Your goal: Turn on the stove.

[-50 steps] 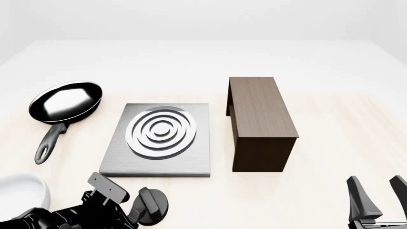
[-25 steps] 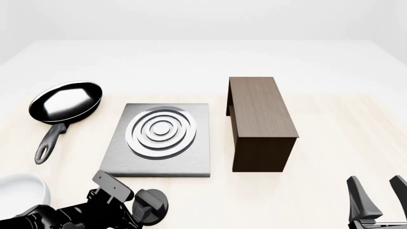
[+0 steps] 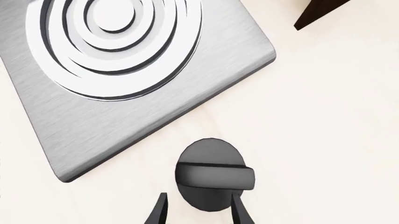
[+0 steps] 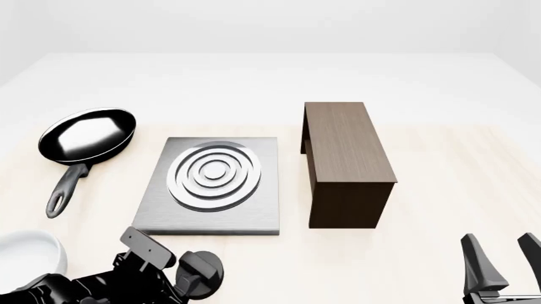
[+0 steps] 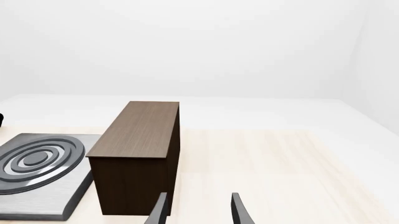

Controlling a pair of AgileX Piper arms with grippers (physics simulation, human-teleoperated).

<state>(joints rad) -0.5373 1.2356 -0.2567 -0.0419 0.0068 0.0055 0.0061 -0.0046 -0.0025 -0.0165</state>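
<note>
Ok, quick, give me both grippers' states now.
Left gripper: open, fingers on either side of the knob, not clamped on it.
Right gripper: open, holding nothing.

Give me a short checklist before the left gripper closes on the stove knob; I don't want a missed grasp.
1. Left gripper open: ok, its fingers stand apart.
2. Knob between the fingers: not ok yet; only the knob's near edge lies between the tips.
3. Fingers across the knob's raised ridge: cannot tell; the ridge runs from one finger toward the other, so they may meet its ends rather than its long faces.
4. Knob clear of the stove plate: ok, bare table shows between them.
5. Right gripper out of the way: ok, open, far off to the right.
</note>
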